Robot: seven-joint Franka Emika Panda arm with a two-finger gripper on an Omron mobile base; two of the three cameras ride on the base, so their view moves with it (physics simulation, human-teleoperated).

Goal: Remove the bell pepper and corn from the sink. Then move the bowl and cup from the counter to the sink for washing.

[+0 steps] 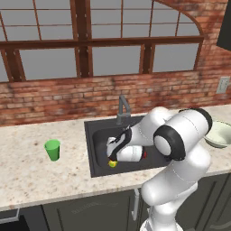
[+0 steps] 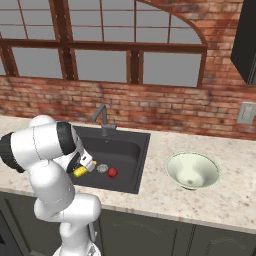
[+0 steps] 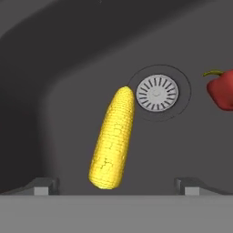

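The yellow corn (image 3: 113, 136) lies on the floor of the dark sink (image 1: 97, 135), its tip beside the round silver drain (image 3: 157, 92). My gripper (image 3: 116, 189) hangs open low in the basin just over the corn's thick end, one finger on each side, nothing held. The red bell pepper (image 3: 223, 91) rests right of the drain, also seen as the bell pepper (image 2: 113, 172) next to the corn (image 2: 79, 172). The green cup (image 1: 52, 149) stands on the counter (image 1: 27, 176) left of the sink. The pale bowl (image 2: 192, 170) sits on the counter to the sink's right.
A grey faucet (image 2: 102, 120) rises behind the sink at its back rim. A brick wall with windows backs the counter. My own arm reaches over the sink's front edge and hides part of the basin in the left base view.
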